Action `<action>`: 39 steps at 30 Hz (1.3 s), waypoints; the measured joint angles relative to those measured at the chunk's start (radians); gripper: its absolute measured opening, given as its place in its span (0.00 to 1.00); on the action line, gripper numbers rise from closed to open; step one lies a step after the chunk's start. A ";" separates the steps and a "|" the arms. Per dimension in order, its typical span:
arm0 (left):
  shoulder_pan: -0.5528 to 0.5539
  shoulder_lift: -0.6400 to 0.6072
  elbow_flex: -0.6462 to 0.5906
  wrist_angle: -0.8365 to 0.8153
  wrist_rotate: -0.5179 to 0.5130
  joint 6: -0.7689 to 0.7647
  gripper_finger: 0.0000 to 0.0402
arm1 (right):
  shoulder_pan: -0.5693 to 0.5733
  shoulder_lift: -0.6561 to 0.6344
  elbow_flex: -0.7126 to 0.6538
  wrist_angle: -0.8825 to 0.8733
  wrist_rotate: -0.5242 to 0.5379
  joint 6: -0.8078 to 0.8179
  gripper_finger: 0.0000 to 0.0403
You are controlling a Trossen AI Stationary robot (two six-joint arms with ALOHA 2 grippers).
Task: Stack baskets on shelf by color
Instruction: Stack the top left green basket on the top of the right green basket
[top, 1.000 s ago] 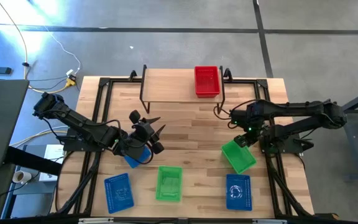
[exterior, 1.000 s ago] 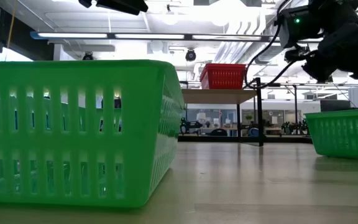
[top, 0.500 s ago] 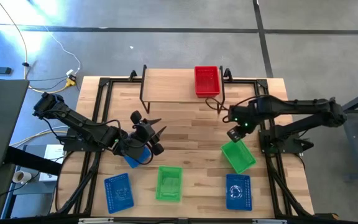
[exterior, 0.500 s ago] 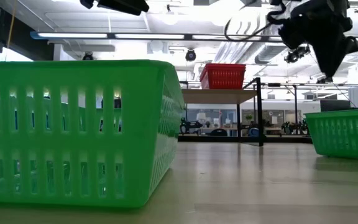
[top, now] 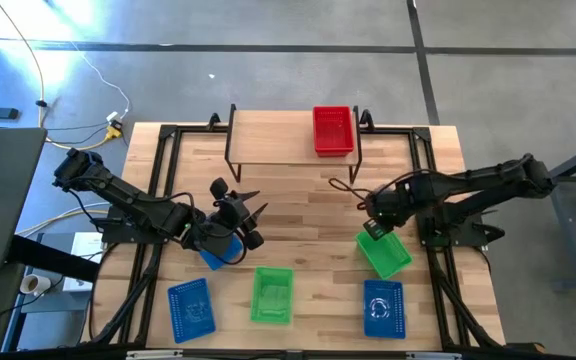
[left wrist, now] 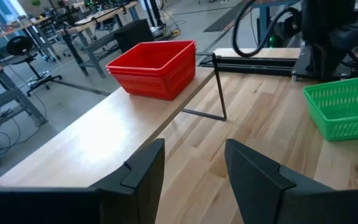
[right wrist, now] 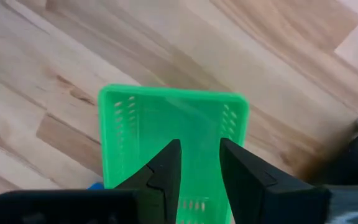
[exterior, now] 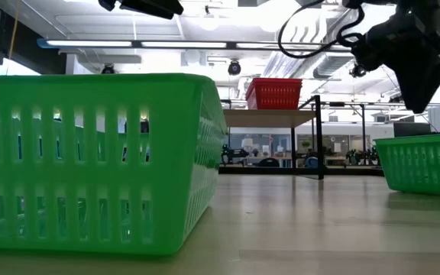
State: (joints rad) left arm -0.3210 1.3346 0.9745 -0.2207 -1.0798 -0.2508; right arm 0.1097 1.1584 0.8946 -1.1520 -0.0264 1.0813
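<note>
— What changed from above?

— My right gripper (top: 372, 228) has shifted slightly left and turned, still by the tilted green basket (top: 384, 251); my left gripper (top: 251, 213) stays put, fingers spread and empty, above a blue basket (top: 214, 256).

— At table height?

— The right arm stays about as high, above that green basket (exterior: 422, 161). A second one (exterior: 98, 162) fills the foreground, slotted plastic walls.

— Left wrist?

— A red basket (left wrist: 155, 60) sits on the pale plank top.

— Right wrist?

— My fingers (right wrist: 164, 171) stand apart, gripping nothing, over the perforated green basket (right wrist: 169, 137).
</note>
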 joint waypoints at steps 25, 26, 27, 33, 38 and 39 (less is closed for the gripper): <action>0.000 0.000 0.000 0.000 -0.002 0.000 0.39 | 0.100 0.316 -0.046 0.253 -0.025 -0.005 0.24; 0.000 0.000 0.000 0.000 -0.002 0.000 0.39 | 0.100 0.327 -0.046 0.270 -0.024 -0.014 0.24; 0.000 0.000 0.000 0.000 -0.002 0.000 0.39 | 0.100 0.335 -0.046 0.284 -0.023 -0.017 0.24; 0.000 0.000 0.000 0.000 -0.003 0.000 0.39 | 0.064 0.379 -0.046 0.394 -0.007 -0.074 0.24; 0.000 0.000 0.000 0.000 -0.005 0.000 0.39 | 0.006 0.403 -0.046 0.491 -0.007 -0.142 0.24; 0.000 0.000 0.000 0.000 -0.005 0.001 0.39 | -0.005 0.406 -0.046 0.509 -0.007 -0.153 0.24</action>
State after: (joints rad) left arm -0.3210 1.3346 0.9745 -0.2207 -1.0847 -0.2500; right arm 0.1048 1.5642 0.8490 -0.6426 -0.0334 0.9284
